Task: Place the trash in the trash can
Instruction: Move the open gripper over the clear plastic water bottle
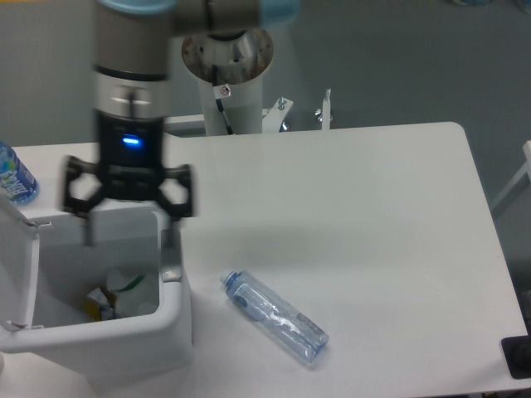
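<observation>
White plastic wrapper (124, 286) inside the trash can (170, 332). Fingers (168, 234) spread apart, empty, directly above the trash can opening. Clear bottle (275, 316) on the table (373, 215), right of the trash can.

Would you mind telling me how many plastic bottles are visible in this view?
2. A clear crushed bottle lies on the table right of the trash can; a blue-labelled bottle shows partly at the left edge. Others could be hidden inside the can.
</observation>
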`<move>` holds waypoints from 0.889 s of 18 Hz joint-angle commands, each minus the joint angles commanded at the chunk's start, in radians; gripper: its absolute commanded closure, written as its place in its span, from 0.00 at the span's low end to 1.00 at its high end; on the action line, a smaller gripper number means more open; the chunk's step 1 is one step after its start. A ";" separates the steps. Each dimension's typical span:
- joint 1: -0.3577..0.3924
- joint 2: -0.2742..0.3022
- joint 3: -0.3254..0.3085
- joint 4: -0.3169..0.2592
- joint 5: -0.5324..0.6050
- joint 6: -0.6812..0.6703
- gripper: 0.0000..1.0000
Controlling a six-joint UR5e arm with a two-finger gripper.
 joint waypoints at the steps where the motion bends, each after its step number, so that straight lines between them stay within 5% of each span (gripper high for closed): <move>1: 0.028 -0.023 -0.012 0.003 0.006 0.001 0.00; 4: 0.049 -0.100 -0.037 0.008 0.092 0.009 0.00; 16: 0.043 -0.439 0.093 0.009 0.172 0.009 0.00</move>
